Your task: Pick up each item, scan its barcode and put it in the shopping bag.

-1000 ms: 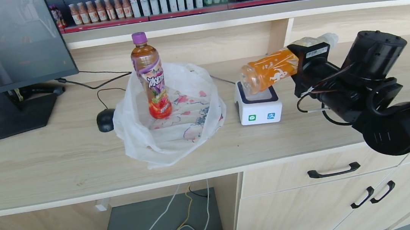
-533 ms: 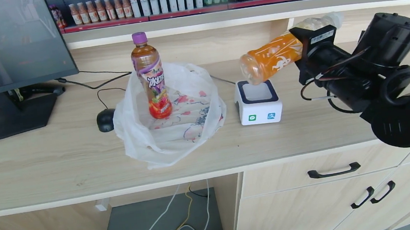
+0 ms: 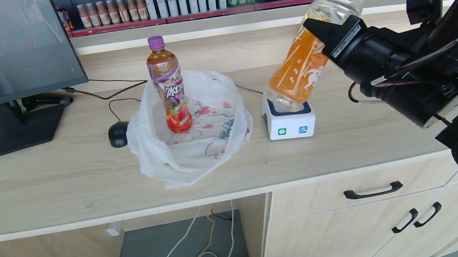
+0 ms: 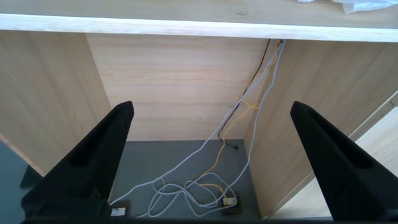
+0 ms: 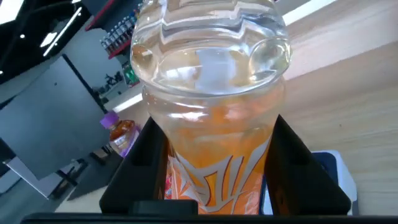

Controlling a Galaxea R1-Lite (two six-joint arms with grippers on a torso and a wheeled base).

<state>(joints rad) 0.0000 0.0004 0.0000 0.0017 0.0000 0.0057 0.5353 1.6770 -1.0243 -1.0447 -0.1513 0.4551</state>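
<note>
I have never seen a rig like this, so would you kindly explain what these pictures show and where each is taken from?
This is a two-armed robot at a shop counter. The wide picture comes from a camera on its head, looking down; the other two come from cameras on its wrists. The right gripper is shut on an orange drink bottle, tilted with its base over the white scanner; the right wrist picture looks along that bottle. The left gripper is open, in front of the counter, facing cables on the floor. On the counter are a white shopping bag with a purple-capped bottle standing in it, a mouse and a monitor.
</note>
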